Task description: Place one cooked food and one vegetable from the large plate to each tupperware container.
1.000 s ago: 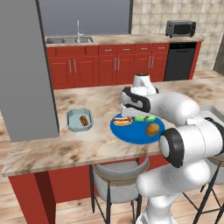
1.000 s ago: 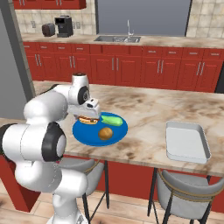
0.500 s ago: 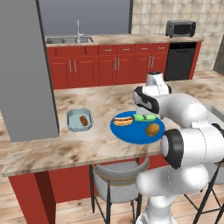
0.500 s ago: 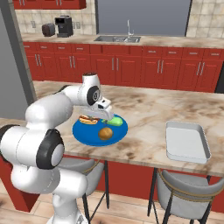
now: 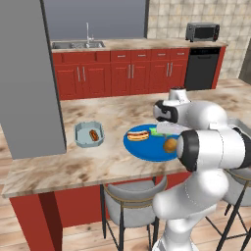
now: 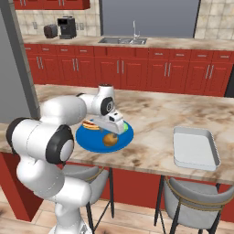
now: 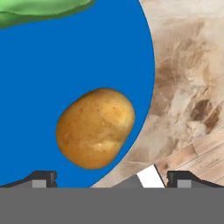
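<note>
Open tool (image 7: 109, 177) hovers over the large plate (image 7: 52, 70), empty.

Directly under the tool, its fingertips (image 7: 41, 178) spread wide apart and gripping nothing, lies a brown potato (image 7: 96, 127) near the plate's rim, with the marbled worktop (image 7: 188, 87) showing just past that rim. Farther along the plate from the tool lies a green vegetable (image 7: 39, 8), and a hot dog (image 5: 138, 135) rests on the plate's other side. Well off to one side of the tool, the small tupperware container (image 5: 89, 134) holds another hot dog (image 5: 93, 135). Well off to the opposite side sits the larger rectangular tupperware container (image 6: 195, 147), on the same worktop.
</note>
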Robot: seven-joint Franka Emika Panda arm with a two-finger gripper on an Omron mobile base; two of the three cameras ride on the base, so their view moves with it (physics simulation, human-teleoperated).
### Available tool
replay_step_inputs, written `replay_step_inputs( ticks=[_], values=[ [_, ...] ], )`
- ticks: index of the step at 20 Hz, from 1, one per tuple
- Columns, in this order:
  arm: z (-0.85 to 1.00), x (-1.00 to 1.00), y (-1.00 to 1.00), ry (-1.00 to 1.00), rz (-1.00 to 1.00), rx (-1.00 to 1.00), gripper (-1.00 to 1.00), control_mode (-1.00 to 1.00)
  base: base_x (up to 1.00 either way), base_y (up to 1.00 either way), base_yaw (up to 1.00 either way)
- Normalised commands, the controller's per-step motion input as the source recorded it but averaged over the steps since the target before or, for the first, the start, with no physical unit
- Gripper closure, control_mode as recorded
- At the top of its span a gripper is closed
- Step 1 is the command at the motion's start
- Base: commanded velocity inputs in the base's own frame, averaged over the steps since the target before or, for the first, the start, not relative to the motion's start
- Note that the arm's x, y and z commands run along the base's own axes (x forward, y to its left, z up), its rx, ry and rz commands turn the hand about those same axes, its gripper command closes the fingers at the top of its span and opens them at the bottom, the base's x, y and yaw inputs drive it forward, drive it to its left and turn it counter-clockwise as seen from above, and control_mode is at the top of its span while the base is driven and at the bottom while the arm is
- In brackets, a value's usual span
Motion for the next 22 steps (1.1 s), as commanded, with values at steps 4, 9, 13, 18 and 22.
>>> replay_step_inputs(
  ticks=[4,9,13,18,22],
  values=[
    [-0.08,0.18,-0.01,0.00,-0.01,0.25,-1.00,-1.00,0.00,0.00,0.00],
    [0.00,0.09,0.00,0.00,0.02,0.01,-1.00,-1.00,0.00,0.00,0.00],
    [-0.06,0.07,0.00,0.00,0.00,-0.01,-1.00,-1.00,0.00,0.00,0.00],
    [-0.21,0.00,0.00,0.01,0.00,0.00,-1.00,-1.00,0.00,0.00,0.00],
    [-0.15,0.00,0.00,0.00,0.00,0.00,-1.00,-1.00,0.00,0.00,0.00]
  ],
)
